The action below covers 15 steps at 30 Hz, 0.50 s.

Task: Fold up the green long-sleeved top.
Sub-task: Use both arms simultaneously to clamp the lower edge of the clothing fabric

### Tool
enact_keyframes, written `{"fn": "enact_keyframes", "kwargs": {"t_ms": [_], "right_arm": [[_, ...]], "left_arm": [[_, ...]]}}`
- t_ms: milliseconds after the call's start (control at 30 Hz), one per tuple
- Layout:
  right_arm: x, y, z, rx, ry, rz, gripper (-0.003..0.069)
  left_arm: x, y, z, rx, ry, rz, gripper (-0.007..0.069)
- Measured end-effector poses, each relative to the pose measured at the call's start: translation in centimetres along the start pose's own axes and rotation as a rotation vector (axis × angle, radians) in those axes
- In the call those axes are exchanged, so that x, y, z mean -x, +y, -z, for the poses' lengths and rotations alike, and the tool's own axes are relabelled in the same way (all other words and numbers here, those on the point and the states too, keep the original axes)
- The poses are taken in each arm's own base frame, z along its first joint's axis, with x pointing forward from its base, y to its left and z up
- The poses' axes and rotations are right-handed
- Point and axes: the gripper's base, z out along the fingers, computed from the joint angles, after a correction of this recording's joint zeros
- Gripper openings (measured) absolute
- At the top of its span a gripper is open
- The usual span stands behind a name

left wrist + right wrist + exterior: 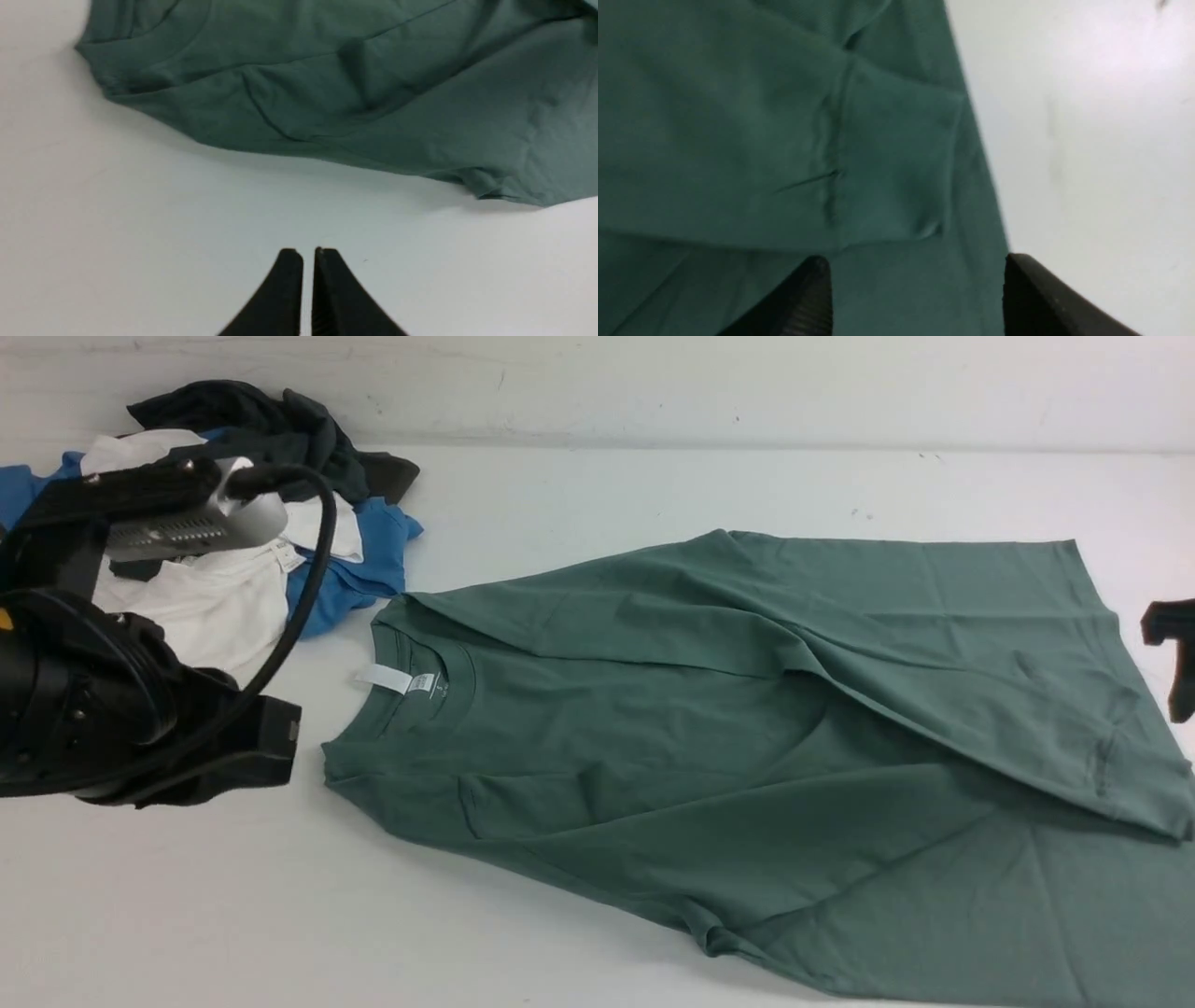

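Over the green long-sleeved top (747, 728), right gripper (915, 260), spread wide, empty

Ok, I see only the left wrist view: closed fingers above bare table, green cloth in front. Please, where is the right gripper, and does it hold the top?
Observer: The right gripper hangs open over one edge of the green long-sleeved top and holds nothing.
Operator: And the sleeve on that side?
Observer: It is folded across the body, and its cuff lies flat near that edge.
Operator: Is anything else around?
Observer: A pile of blue, white and dark clothes lies at the far left, past the collar.
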Motion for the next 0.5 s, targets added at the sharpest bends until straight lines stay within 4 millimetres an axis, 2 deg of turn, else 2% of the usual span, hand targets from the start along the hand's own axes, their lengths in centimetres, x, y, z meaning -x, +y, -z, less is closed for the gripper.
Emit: {"fn": "enact_keyframes", "kwargs": {"t_ms": [200, 233, 267, 333, 500], "right_arm": [[-6.8, 0.6, 2.6, 0.158, 0.036, -0.009, 0.0459], [-6.8, 0.6, 2.6, 0.158, 0.036, -0.006, 0.0459], [-8.7, 0.5, 2.9, 0.172, 0.045, 0.007, 0.0459], [-10.6, 0.4, 3.0, 0.177, 0.053, 0.022, 0.0459], [-12.5, 0.1, 3.6, 0.179, 0.039, 0.045, 0.0459]], "left_arm": [[-1.7, 1.2, -2.6, 0.034, 0.125, 0.086, 0.0137], [-1.8, 1.3, -2.8, 0.035, 0.131, 0.088, 0.0142], [-1.7, 1.7, -4.0, 0.042, 0.178, 0.107, 0.0190], [-1.6, 2.2, -5.6, 0.049, 0.235, 0.126, 0.0251], [-0.6, 3.1, -8.8, 0.063, 0.327, 0.156, 0.0335]]}}
